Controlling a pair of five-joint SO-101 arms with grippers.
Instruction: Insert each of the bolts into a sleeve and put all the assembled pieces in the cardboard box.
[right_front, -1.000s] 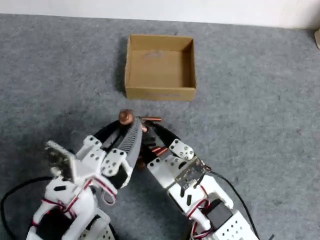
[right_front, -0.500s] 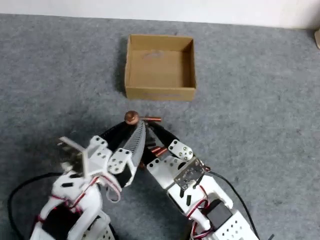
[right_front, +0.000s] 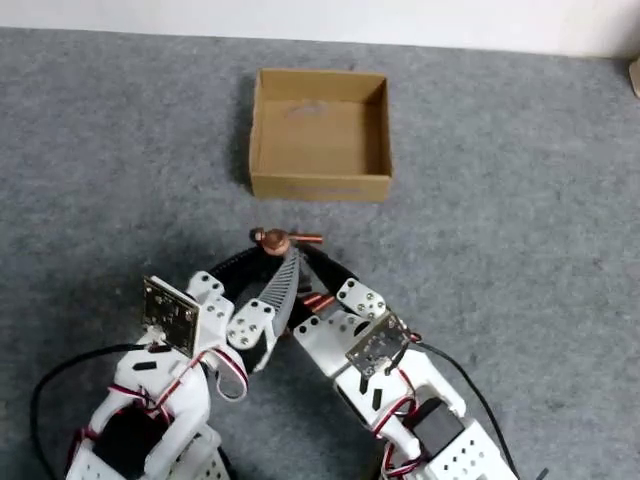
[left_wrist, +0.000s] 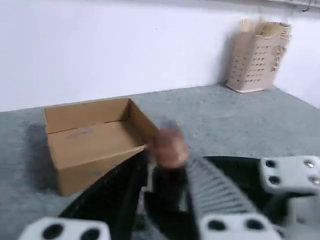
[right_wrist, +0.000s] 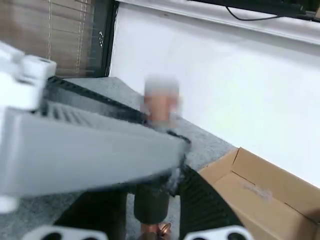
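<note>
Far side of the grey table (right_front: 520, 200), cardboard box (right_front: 320, 186): open top, nothing visible inside, well apart from both arms.
Left gripper (right_front: 272, 248): raised between the box and the arm bases; black finger and ribbed grey finger pressed onto a copper piece with a round head, taken as the bolt.
Right gripper (right_wrist: 152, 192): just beside the left one, crossing under its grey finger; black fingers pinching a black cylinder, taken as the sleeve.
Sleeve (right_wrist: 150, 205): upright between the right fingers, upper end hidden behind the left arm's finger.
Bolt (right_front: 271, 239): at the left fingertips, off the table, head up. A slim copper length beyond it is a separate bolt, lying on the table.
Step (judgement): mating bolt and sleeve; no assembled piece boxed yet.
Handling (judgement): both parts small, light, rigid, smooth metal, so likely to slip or twist in the pads.
Hold (judgement): bolt at or just under the head, shank free; sleeve mid-length, mouth clear.
</note>
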